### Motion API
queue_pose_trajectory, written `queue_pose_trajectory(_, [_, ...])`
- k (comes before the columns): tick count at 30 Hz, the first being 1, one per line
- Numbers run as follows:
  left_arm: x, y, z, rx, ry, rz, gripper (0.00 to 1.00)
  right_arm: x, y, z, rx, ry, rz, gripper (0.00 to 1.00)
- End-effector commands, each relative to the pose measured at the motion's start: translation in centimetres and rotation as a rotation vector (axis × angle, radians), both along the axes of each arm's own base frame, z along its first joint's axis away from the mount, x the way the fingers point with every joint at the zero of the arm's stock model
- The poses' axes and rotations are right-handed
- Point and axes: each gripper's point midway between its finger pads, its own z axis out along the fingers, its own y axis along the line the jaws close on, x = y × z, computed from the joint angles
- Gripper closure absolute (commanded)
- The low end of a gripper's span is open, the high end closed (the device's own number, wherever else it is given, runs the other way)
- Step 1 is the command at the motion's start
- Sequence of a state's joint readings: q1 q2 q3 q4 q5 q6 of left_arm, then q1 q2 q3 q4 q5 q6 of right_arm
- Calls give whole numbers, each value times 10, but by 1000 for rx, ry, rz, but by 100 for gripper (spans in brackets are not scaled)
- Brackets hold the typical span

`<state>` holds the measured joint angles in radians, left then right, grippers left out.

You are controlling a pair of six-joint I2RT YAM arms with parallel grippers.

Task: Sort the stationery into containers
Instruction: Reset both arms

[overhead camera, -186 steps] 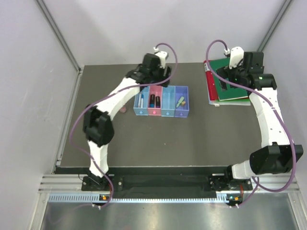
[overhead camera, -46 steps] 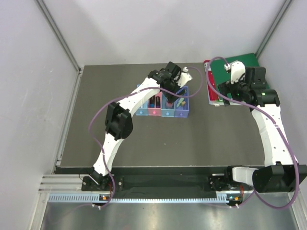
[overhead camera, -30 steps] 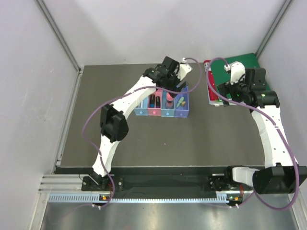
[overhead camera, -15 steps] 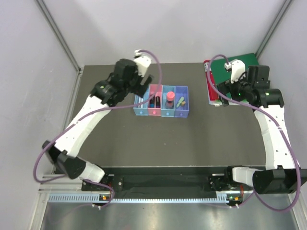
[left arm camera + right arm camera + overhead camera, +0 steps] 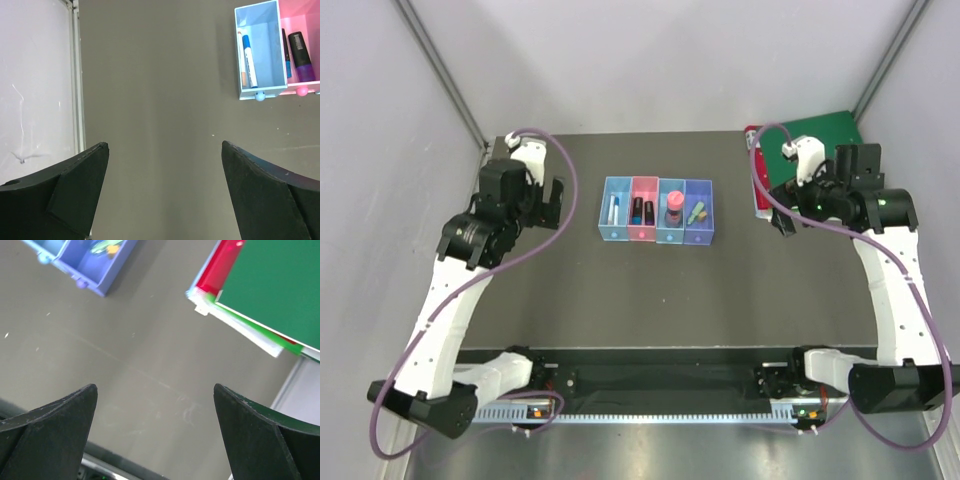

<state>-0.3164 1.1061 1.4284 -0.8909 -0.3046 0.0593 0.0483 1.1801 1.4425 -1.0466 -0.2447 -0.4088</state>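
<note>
The four joined bins (image 5: 658, 238) stand at the middle back of the table. The first light blue bin (image 5: 260, 91) holds a blue-white pen (image 5: 248, 59) and a thin white-orange pen (image 5: 242, 75). The pink bin (image 5: 300, 86) holds a purple-black highlighter (image 5: 302, 62) and a dark marker (image 5: 286, 55). A pink-capped bottle (image 5: 673, 205) stands in the third bin. The violet bin (image 5: 100, 275) holds a pale green marker (image 5: 101, 246) and a tan nub (image 5: 114, 248). My left gripper (image 5: 163, 145) is open and empty, left of the bins. My right gripper (image 5: 154, 387) is open and empty, right of them.
A large green binder (image 5: 820, 135) lies on a red folder (image 5: 755, 170) at the back right corner; both also show in the right wrist view, the binder (image 5: 272, 287) over the folder (image 5: 222, 265). A metal rail (image 5: 76, 75) and white wall edge the table's left side.
The pink-capped bottle now stands in the third bin. My left arm has swung away from the bins to the left side of the table, its gripper open. My right gripper has shifted slightly.
</note>
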Motion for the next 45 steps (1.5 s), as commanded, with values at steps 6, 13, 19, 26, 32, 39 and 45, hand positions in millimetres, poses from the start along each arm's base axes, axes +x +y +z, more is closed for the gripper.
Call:
queue_pose_trajectory(6, [5, 3, 7, -73, -68, 65, 1, -15, 19, 30, 39, -79, 106, 0])
queue_pose_trajectory(13, [9, 5, 6, -65, -64, 75, 1, -17, 21, 23, 44, -63, 111, 0])
queue_pose_trajectory(19, [10, 5, 5, -65, -63, 79, 1, -17, 22, 24, 39, -68, 120, 0])
queue_pose_trajectory(26, [12, 4, 6, -70, -65, 78, 1, -17, 24, 24, 40, -67, 129, 0])
queue_pose_trajectory(32, [13, 4, 6, -72, -67, 80, 1, -17, 25, 22, 39, -64, 135, 0])
queue_pose_trajectory(39, [12, 5, 5, -73, -65, 84, 1, -17, 26, 21, 37, -62, 142, 0])
queue_pose_trajectory(45, [13, 5, 4, -71, -65, 85, 1, -18, 30, 22, 44, -64, 156, 0])
